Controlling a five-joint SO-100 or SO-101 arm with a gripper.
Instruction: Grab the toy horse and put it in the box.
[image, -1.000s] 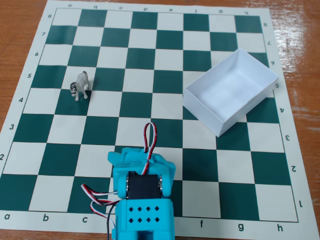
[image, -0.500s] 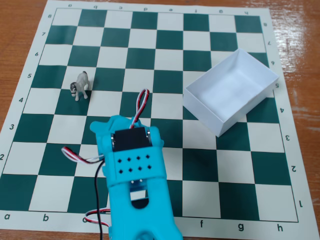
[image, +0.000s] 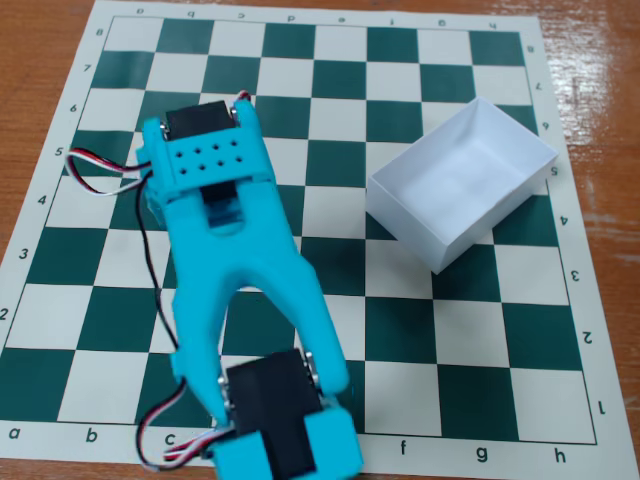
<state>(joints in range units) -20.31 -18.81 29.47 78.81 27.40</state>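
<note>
The white box stands open and empty on the right side of the chessboard, turned at an angle. The toy horse does not show anywhere; it may be hidden under the arm. My turquoise arm reaches from the board's near edge up to the left part of the board. Its wrist block with a black servo lies over the squares around rows 5 and 6. The gripper's fingers point down beneath this block and are hidden, so I cannot tell whether they are open or shut.
The green and white chessboard mat lies on a wooden table. Black, red and white cables loop out to the left of the arm. The arm's elbow servo is above the near edge.
</note>
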